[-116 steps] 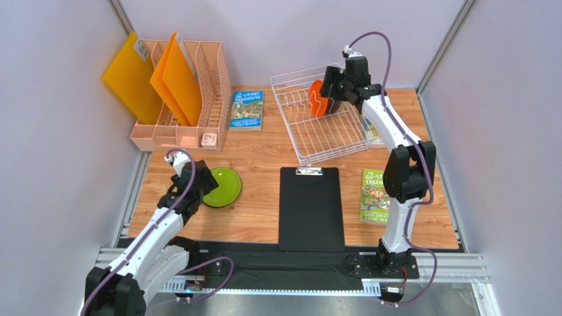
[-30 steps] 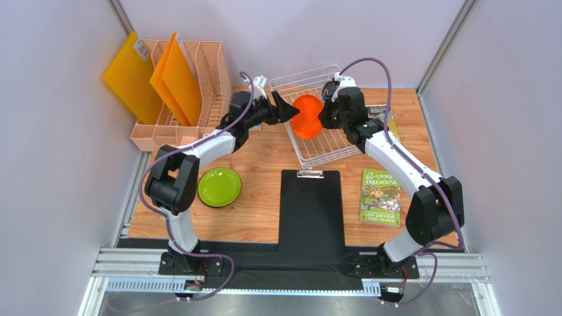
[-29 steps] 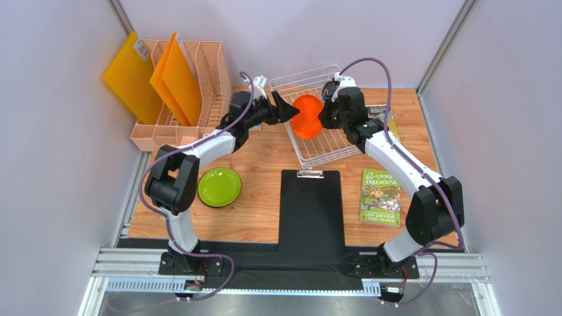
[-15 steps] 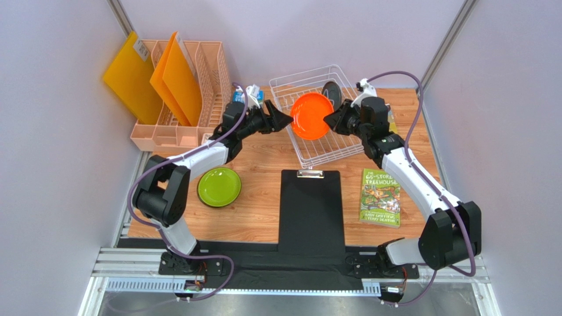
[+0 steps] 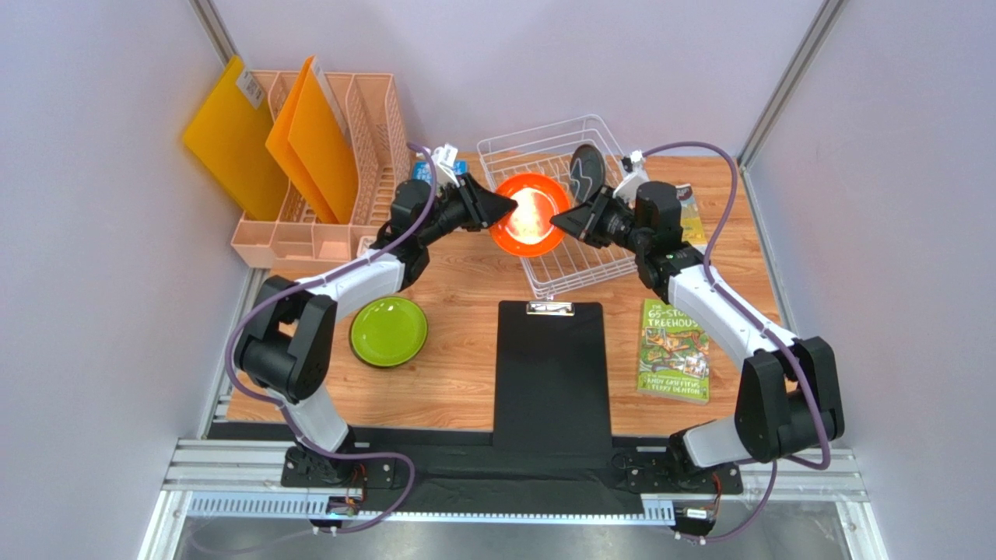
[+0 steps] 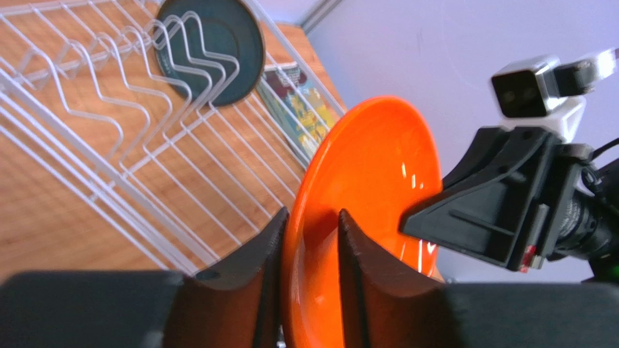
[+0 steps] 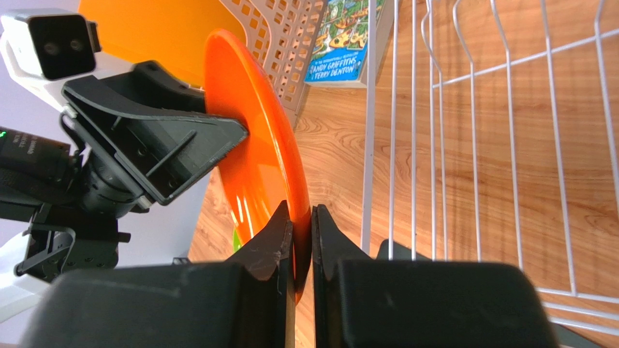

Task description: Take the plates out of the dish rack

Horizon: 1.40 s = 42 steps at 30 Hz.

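Note:
An orange plate (image 5: 528, 212) hangs in the air over the front left corner of the white wire dish rack (image 5: 588, 271), held from one side. My left gripper (image 5: 504, 210) is closing on its left rim, fingers astride the edge (image 6: 311, 217). From the right, my right gripper (image 5: 566, 222) is shut on the opposite rim (image 7: 301, 210). A dark grey-teal plate (image 5: 583, 172) stands upright among the prongs at the back of the rack (image 6: 109, 174). A lime green plate (image 5: 389, 331) lies flat on the table at the left.
A peach mesh file holder (image 5: 351, 152) with orange folders stands at the back left. A black clipboard (image 5: 550, 368) lies front centre, and a green book (image 5: 676, 348) to its right. A blue book (image 7: 341, 40) lies left of the rack.
My left gripper is closing on the orange plate's left rim, having stood open beside it. The plate has shifted slightly left and tipped flatter; the right gripper still holds it.

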Available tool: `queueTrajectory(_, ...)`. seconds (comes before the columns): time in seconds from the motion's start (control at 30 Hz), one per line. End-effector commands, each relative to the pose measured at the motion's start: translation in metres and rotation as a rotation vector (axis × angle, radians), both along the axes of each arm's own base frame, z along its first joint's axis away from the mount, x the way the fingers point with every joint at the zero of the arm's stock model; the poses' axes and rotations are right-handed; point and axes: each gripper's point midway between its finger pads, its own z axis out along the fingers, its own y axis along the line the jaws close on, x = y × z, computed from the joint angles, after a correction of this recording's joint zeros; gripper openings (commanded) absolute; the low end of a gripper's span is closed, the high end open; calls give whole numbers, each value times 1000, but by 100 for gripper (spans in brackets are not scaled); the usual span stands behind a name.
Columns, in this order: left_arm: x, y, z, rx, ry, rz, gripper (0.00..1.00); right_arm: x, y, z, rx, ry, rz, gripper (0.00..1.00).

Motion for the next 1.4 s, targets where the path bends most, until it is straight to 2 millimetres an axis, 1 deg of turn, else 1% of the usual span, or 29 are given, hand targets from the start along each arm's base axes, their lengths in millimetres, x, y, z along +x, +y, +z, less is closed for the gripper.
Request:
queueTrajectory(0.0, -12, 3, 16, -17, -61, -14, 14, -3, 15, 38, 130, -90, 87, 0)
queueTrajectory(0.07, -16, 6, 17, -16, -65, -10, 1, -3, 15, 38, 130, -92, 90, 0)
queueTrajectory(0.1, -19, 9, 9, -6, -51, -2, 0, -3, 15, 38, 130, -91, 90, 1)
queueTrajectory(0.13, -20, 12, 7, -1, -51, 13, 0, -2, 15, 37, 123, -90, 94, 2)
queueTrajectory(0.17, -23, 15, 11, -1, -61, 20, 0, -3, 15, 37, 122, -90, 94, 9)
queueTrajectory(0.2, -26, 18, 2, 16, -50, 29, 0, -2, 15, 37, 119, -87, 93, 13)
queueTrajectory(0.23, -27, 21, 0, 26, -48, 44, 0, -2, 14, 36, 109, -86, 93, 16)
queueTrajectory(0.27, -31, 25, 5, 29, -59, 50, 0, -2, 13, 36, 102, -87, 91, 29)
queueTrajectory(0.33, -34, 39, -12, 75, -21, 114, 0, 1, 10, 32, 75, -67, 76, 50)
queueTrajectory(0.37, -39, 47, -3, 76, -36, 145, 0, 2, 7, 29, 48, -70, 67, 60)
queueTrajectory(0.4, -41, 58, -15, 116, -26, 195, 0, 7, 0, 28, 23, -71, 29, 62)
queueTrajectory(0.43, -46, 67, -23, 150, -8, 220, 0, 7, -4, 21, -6, -44, 14, 64)
queueTrajectory(0.47, -53, 77, -11, 155, -32, 255, 0, 9, -9, 24, -34, -70, 2, 67)
queueTrajectory(0.5, -55, 93, -23, 209, -23, 322, 0, 13, -16, 22, -51, -66, -24, 67)
queueTrajectory(0.53, -62, 104, -33, 253, 3, 349, 0, 13, -19, 19, -63, -57, -32, 67)
queueTrajectory(0.57, -70, 115, -19, 250, -26, 384, 0, 14, -22, 20, -72, -60, -37, 68)
queueTrajectory(0.6, -73, 131, -29, 297, -19, 445, 0, 16, -26, 19, -80, -65, -45, 68)
queueTrajectory(0.63, -81, 141, -37, 332, 6, 470, 0, 18, -28, 21, -83, -72, -49, 68)
queueTrajectory(0.67, -91, 153, -32, 329, -7, 506, 0, 18, -29, 20, -87, -72, -49, 68)
queueTrajectory(0.7, -93, 168, -32, 342, 3, 572, 0, 17, -32, 14, -99, -49, -54, 68)
queueTrajectory(0.73, -102, 179, -45, 387, 47, 597, 0, 18, -33, 13, -100, -44, -56, 68)
queueTrajectory(0.77, -110, 190, -39, 390, 46, 637, 0, 19, -34, 11, -101, -39, -58, 68)
queueTrajectory(0.8, -116, 208, -49, 424, 85, 715, 0, 20, -35, 11, -99, -39, -59, 68)
queueTrajectory(0.83, -126, 219, -64, 475, 130, 737, 0, 20, -34, 11, -102, -38, -55, 68)
queueTrajectory(0.87, -132, 228, -63, 475, 128, 771, 0, 21, -34, 10, -106, -38, -53, 68)
queueTrajectory(0.9, -138, 239, -75, 491, 156, 813, 0, 23, -35, 10, -107, -39, -54, 68)
queueTrajectory(0.97, -148, 248, -84, 490, 161, 841, 0, 25, -35, 9, -109, -31, -56, 68)
queueTrajectory(1.1, -158, 263, -92, 503, 171, 890, 0, 25, -32, 6, -98, -17, -40, 67)
queueTrajectory(1.37, -163, 272, -109, 515, 213, 923, 0, 21, -30, -5, -103, 4, -23, 67)
